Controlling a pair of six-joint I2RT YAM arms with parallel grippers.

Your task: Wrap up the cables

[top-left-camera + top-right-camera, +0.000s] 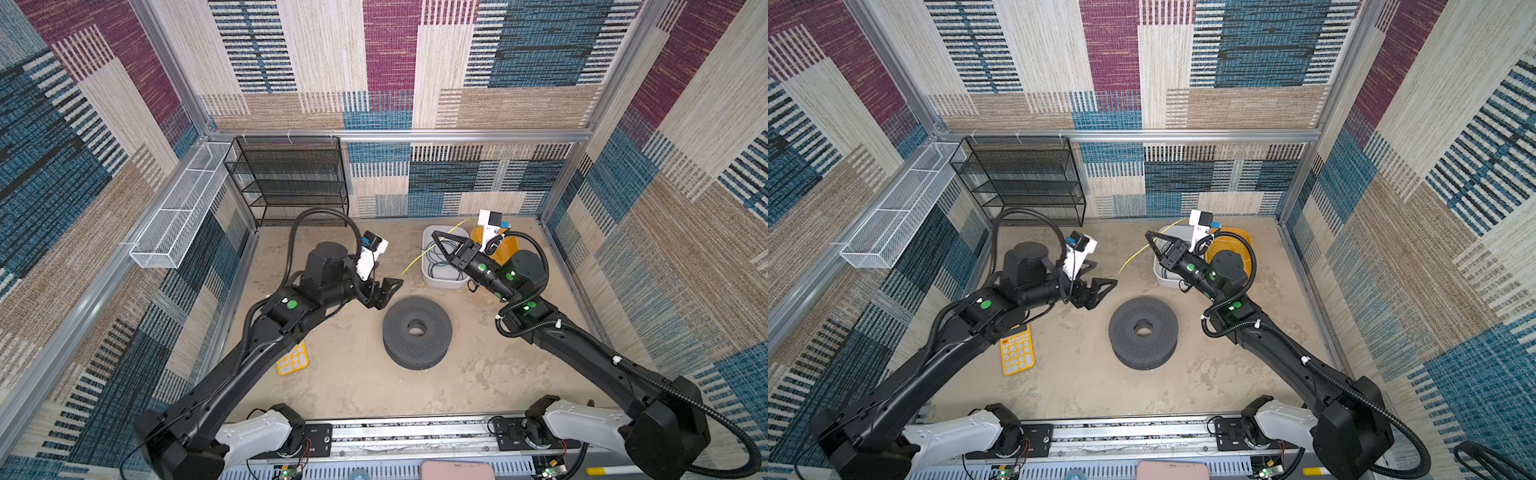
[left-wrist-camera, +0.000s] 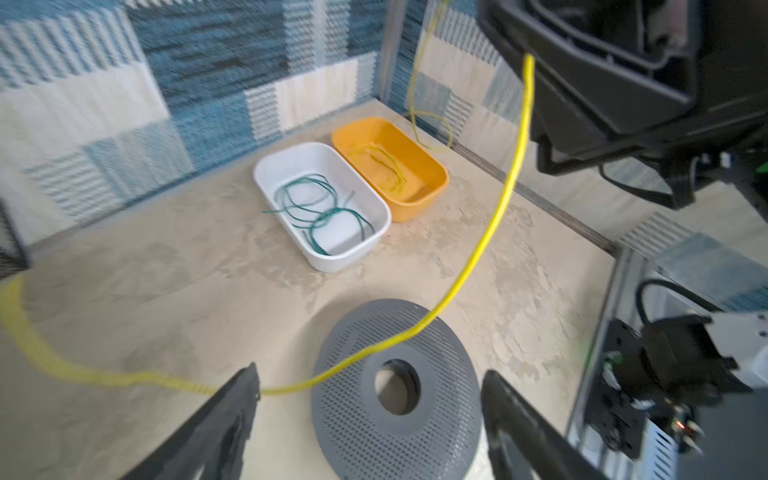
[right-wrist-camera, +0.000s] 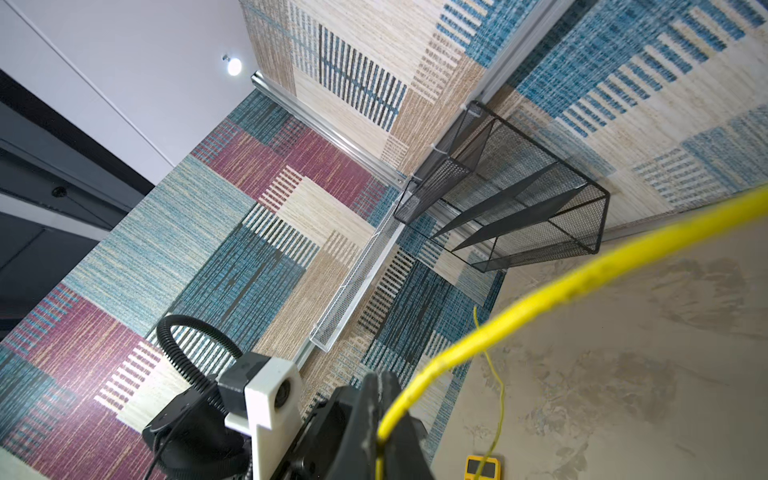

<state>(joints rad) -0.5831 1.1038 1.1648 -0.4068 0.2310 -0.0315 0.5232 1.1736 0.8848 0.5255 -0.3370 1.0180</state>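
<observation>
The yellow cable (image 2: 500,208) hangs in a long slack arc above the floor, and more of it lies in the orange bin (image 2: 436,166). My right gripper (image 3: 380,399) is shut on the yellow cable, held up over the white bin (image 1: 428,245) in both top views. My left gripper (image 2: 370,390) is open left of the grey perforated spool (image 1: 417,332); the yellow cable runs loose past one fingertip (image 2: 249,386) and across the spool (image 2: 395,415). The dark green cable (image 2: 316,208) lies in loose loops in the white bin (image 2: 266,166).
A yellow calculator (image 1: 1016,351) lies on the floor under the left arm. A black mesh shelf (image 1: 291,178) stands at the back left, with a white mesh basket (image 1: 178,208) on the left wall. The orange bin (image 1: 1246,239) sits behind the right arm.
</observation>
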